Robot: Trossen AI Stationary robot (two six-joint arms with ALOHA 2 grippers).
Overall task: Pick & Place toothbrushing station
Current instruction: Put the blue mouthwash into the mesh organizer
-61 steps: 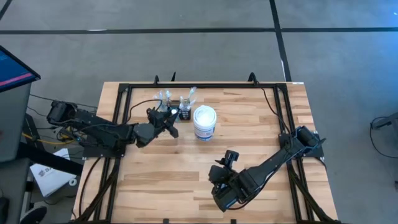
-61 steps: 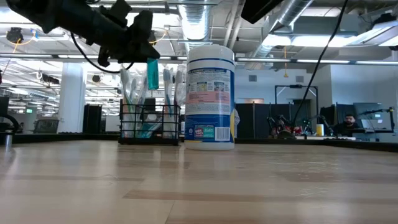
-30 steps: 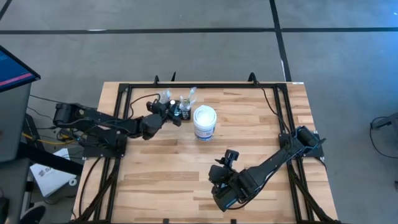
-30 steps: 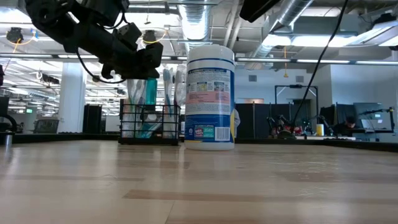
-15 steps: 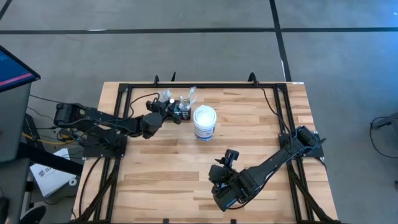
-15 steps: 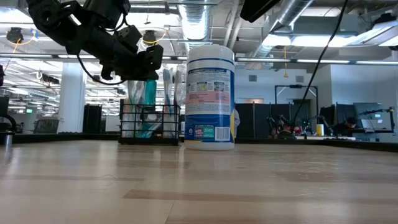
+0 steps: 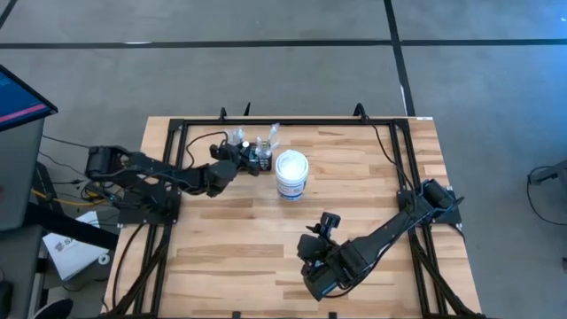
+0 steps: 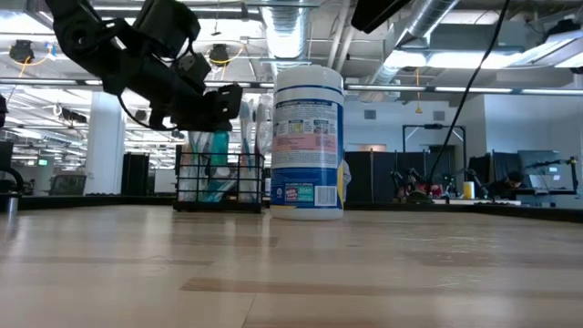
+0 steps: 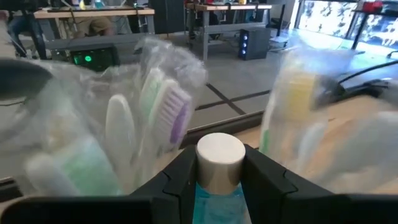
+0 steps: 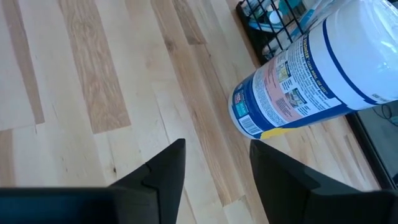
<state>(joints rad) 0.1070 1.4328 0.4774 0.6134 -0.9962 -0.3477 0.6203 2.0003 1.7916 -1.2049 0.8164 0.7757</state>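
The toothbrushing station (image 7: 254, 149) is a low black wire rack (image 8: 219, 182) standing on the table's far left part. It holds several toothbrushes in clear wrap (image 9: 163, 112). My left gripper (image 7: 245, 156) reaches over the rack from the table's left and is shut on a teal tube with a white cap (image 9: 220, 155). In the low view the tube (image 8: 218, 146) hangs below the gripper (image 8: 223, 102) into the rack. My right gripper (image 7: 329, 221) waits open above the table's near middle, touching nothing (image 10: 214, 168). My left gripper pinches the teal tube between its two fingers (image 9: 179, 182), on the tube's neck just under the white cap (image 9: 217, 194). The fingers come nearly level from the table's left. The tube hangs upright, its lower end down among the toothbrushes; whether it rests on the rack's bottom, I cannot tell.
A round white lidded tub (image 7: 291, 174) stands right beside the rack, toward the table's right (image 8: 308, 141) (image 10: 317, 74). A black frame (image 7: 292, 122) runs along the table's edges. Bare wood lies between the tub and my right gripper.
My left gripper has moved toward the table's far edge, from in front of the rack to over it, and has sunk a little. The teal tube has gone with it, upright, lower into the rack. My right arm has kept still.
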